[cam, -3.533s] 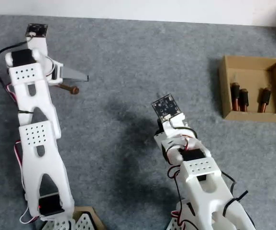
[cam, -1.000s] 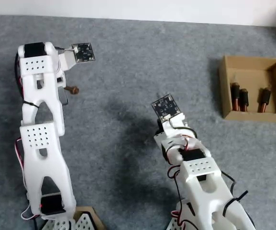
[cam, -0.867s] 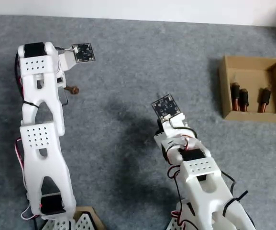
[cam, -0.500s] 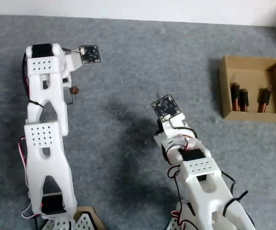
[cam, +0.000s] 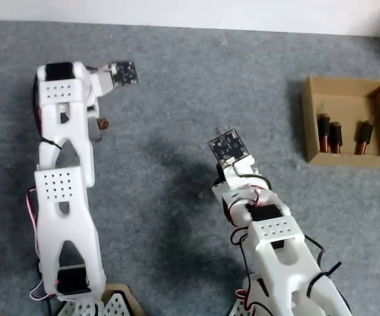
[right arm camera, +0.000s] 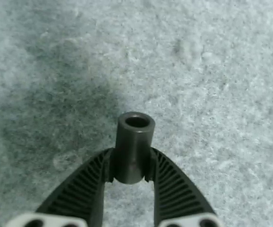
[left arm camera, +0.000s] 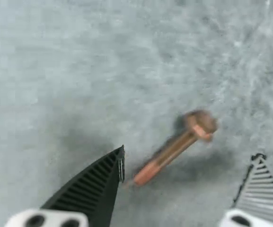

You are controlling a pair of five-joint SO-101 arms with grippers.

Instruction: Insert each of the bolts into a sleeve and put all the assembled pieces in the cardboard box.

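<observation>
Left pincer [left arm camera: 190,153] gapes wide astride the bolt [left arm camera: 174,146], which lies on the mat [left arm camera: 56,56], shank tip just beside one finger [left arm camera: 98,184]. Right pincer [right arm camera: 130,157] grips the sleeve [right arm camera: 134,142], bore facing out. High view: left arm [cam: 61,151] has swung over the bolt; pick-up looks imminent; box [cam: 306,118] holds three assemblies [cam: 334,135].
</observation>
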